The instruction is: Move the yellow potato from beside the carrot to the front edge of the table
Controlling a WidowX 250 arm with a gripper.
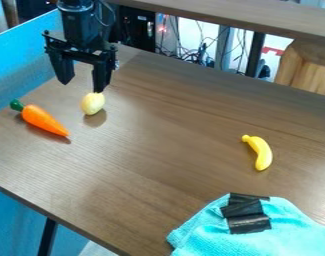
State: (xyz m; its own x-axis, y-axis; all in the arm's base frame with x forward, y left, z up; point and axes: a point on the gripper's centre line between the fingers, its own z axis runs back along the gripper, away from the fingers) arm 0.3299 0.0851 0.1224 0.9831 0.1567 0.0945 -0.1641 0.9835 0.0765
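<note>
at the view's left, a toy carrot (43,120) lies on the brown tabletop (151,165), its green top (16,105) toward the left edge and its orange tip slanting down to the right; it lies apart from the gripper (82,87), out of its grasp.

just right of the carrot's green top and higher in the view, the black arm (78,20) comes in from the top edge; its gripper hangs nearly straight down, low over the table, with the two fingers spread well apart and nothing gripped between them; the finger on the view's left ends above bare wood, while the other points down at a pale yellow, egg-shaped toy (93,104).

that toy is the thing nearest the gripper; it sits right below the fingertip, near the carrot, with a dark shadow at its lower side; whether fingertip and toy touch cannot be told; it seems to be outside the grasp, so as things lie no hold on it looks to be made.

farther right, well apart from both, a toy banana (261,151) lies on the wood, its stem end toward the upper left, ungripped too; below it, at the near edge, rests a turquoise cloth (285,240) with black tape (248,215) across it.
</note>
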